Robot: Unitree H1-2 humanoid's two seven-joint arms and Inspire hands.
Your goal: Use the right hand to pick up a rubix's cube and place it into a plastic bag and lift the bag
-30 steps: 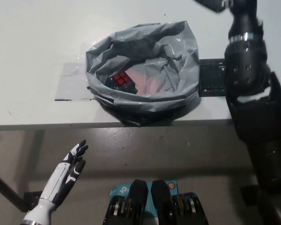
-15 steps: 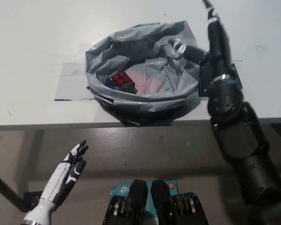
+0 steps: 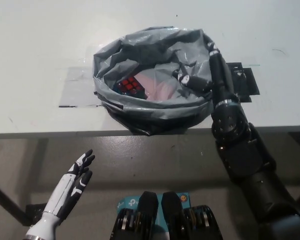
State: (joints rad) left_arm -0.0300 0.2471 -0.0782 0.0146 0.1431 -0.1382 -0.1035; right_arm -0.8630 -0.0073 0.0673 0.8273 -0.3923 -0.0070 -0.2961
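The right hand [image 3: 202, 80] has swung down from above the far edge of the table [image 3: 35, 60] to the plastic bag [image 3: 152, 75], and its fingers [image 3: 187, 80] now reach over the bag's right rim. With the rubix's cube [image 3: 129, 86] already lying inside the bag, only the lift seems left. The rim folds hide whether the fingers grasp it. Below the bag, the left hand [image 3: 72, 182] rests, fingers spread

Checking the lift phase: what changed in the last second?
The black right robot hand swung down from the table's far right to the plastic bag's right rim, fingers reaching inside; whether it grips is unclear. The bag, the Rubik's cube inside it and the open left robot hand below the table edge stayed put.
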